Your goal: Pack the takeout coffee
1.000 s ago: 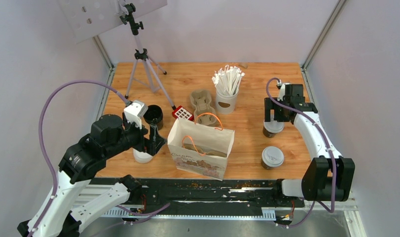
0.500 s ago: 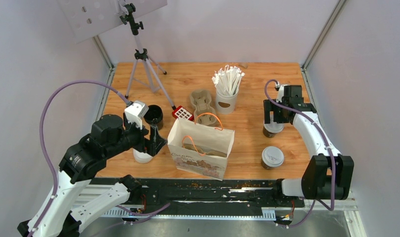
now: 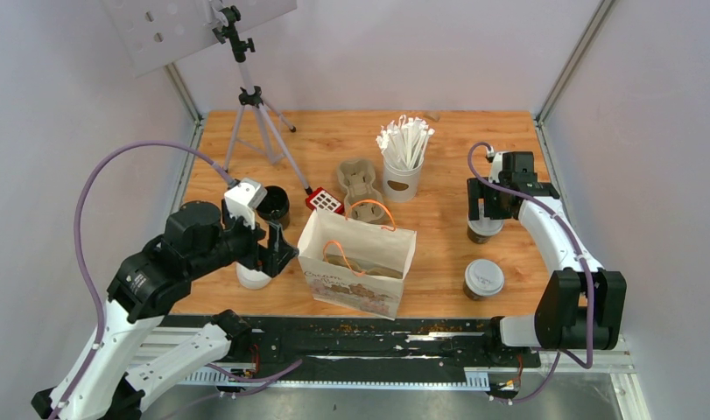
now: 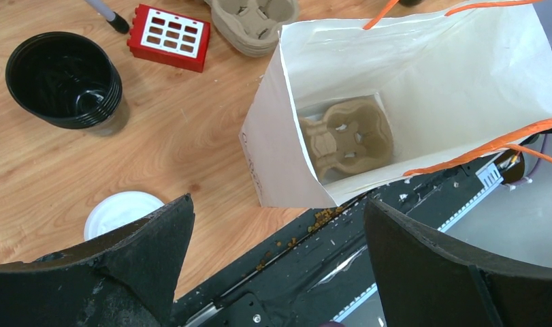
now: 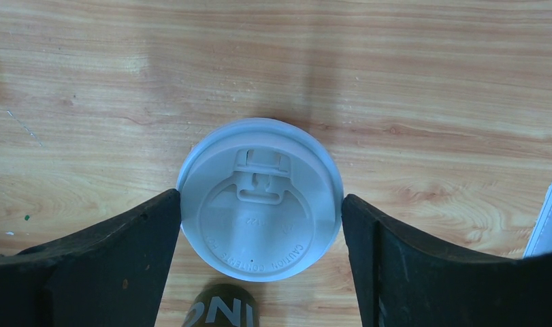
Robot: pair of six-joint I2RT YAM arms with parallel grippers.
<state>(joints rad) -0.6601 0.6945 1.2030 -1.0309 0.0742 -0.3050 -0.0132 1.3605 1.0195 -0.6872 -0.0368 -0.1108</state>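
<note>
One takeout coffee cup [image 3: 483, 232], dark brown with a white lid [image 5: 259, 199], stands at the right of the table. My right gripper [image 3: 486, 213] is lowered over it. In the right wrist view this gripper [image 5: 261, 197] is open, with a finger [image 5: 116, 252] at each side of the lid's rim. The second takeout coffee cup [image 3: 483, 278] stands nearer the front edge, untouched. My left gripper [image 3: 277, 249] hangs open beside the paper bag [image 3: 358, 262]. In the left wrist view nothing lies between the left gripper's [image 4: 276, 204] fingers. A pulp tray [image 4: 346, 139] lies in the bag's bottom.
A stack of pulp trays [image 3: 358, 182], a white cup of wrapped sticks [image 3: 404, 162], a red block [image 3: 324, 201] and stacked black cups [image 3: 272, 206] stand behind the bag. A white lidded cup [image 3: 253, 276] sits under my left wrist. A tripod [image 3: 250, 96] stands at the back left.
The right gripper's jaws have drawn in toward the cup's lid and the arm has come down slightly. The left arm has barely moved.
</note>
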